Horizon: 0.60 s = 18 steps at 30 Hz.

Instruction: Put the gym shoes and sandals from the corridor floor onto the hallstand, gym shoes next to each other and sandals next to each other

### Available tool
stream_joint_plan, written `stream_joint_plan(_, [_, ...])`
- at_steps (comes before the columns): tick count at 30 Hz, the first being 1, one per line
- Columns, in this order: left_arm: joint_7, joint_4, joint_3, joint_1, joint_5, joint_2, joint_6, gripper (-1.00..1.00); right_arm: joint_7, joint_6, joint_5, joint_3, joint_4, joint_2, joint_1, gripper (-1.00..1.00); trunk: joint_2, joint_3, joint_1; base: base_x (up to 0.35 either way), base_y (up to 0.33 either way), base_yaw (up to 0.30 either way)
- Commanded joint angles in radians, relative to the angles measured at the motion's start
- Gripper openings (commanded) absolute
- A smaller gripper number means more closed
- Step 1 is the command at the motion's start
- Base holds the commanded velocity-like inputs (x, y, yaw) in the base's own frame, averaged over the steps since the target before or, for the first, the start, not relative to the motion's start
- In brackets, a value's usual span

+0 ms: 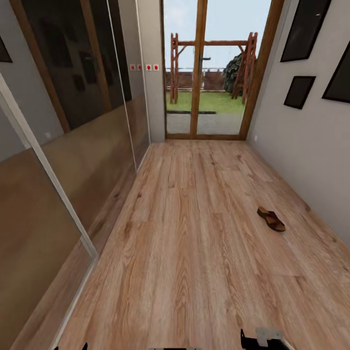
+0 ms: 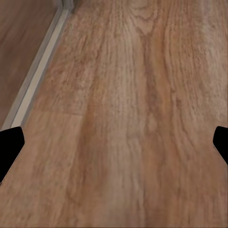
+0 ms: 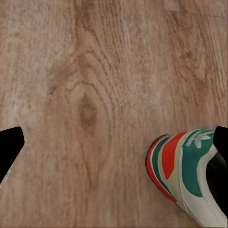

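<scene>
Right tool [image 3: 114,142] hangs spread wide over the corridor floor [image 3: 85,71]; one gym shoe [image 3: 187,173], heel visible, lies lower right. One sandal [image 1: 271,218] lies diagonally at right. Left tool [image 2: 114,142] also spread.

The gym shoe [image 3: 187,175] beside the right gripper's fingertip [image 3: 221,140] is cut off at the frame's edge; only its heel shows. Both grippers' fingers are cropped.

Home corridor (glass door [image 1: 204,73], sandal [image 1: 271,218]).
</scene>
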Motion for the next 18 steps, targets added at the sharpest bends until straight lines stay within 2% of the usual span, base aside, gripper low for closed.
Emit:
stream_joint_plan(1, [-0.010, 0.001, 0.002, 0.000, 0.009, 0.000, 0.000, 1.00, -0.003, -0.002, -0.008, 0.009, 0.001, 0.000, 0.000, 1.00, 0.000, -0.001, 0.000, 0.337, 0.000, 0.000])
stream_joint_plan(18, [-0.010, 0.001, 0.002, 0.000, 0.008, 0.000, 0.000, 1.00, -0.003, -0.002, -0.008, 0.009, 0.001, 0.000, -0.001, 1.00, 0.000, -0.001, 0.000, 0.337, 0.000, 0.000])
